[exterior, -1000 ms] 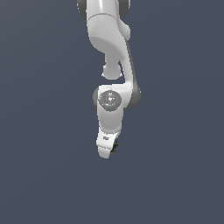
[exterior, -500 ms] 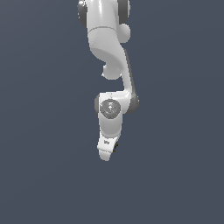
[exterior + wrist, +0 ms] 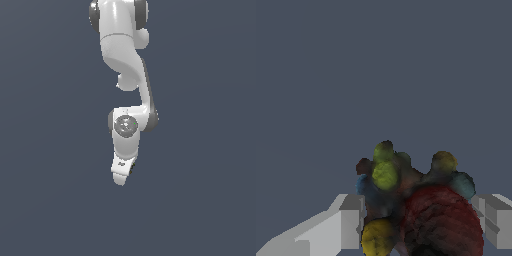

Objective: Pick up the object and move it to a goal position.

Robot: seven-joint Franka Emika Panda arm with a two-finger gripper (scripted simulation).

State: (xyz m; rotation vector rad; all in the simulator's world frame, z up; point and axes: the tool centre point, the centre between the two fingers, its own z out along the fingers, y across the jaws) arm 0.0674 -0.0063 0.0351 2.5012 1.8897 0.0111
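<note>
In the wrist view the object [image 3: 421, 210], a dark lump with red, yellow, green and blue blobs, fills the gap between my two white fingers [image 3: 351, 222]. Both fingers touch its sides, so my gripper [image 3: 419, 225] is shut on it. In the exterior view the white arm hangs down the middle of the picture and the gripper [image 3: 120, 177] points downward. The object is mostly hidden behind the hand in that view.
A plain dark grey-blue surface [image 3: 200, 200] fills the background in both views. No other objects or edges are visible.
The arm has stretched further down, and the gripper sits lower than one second ago.
</note>
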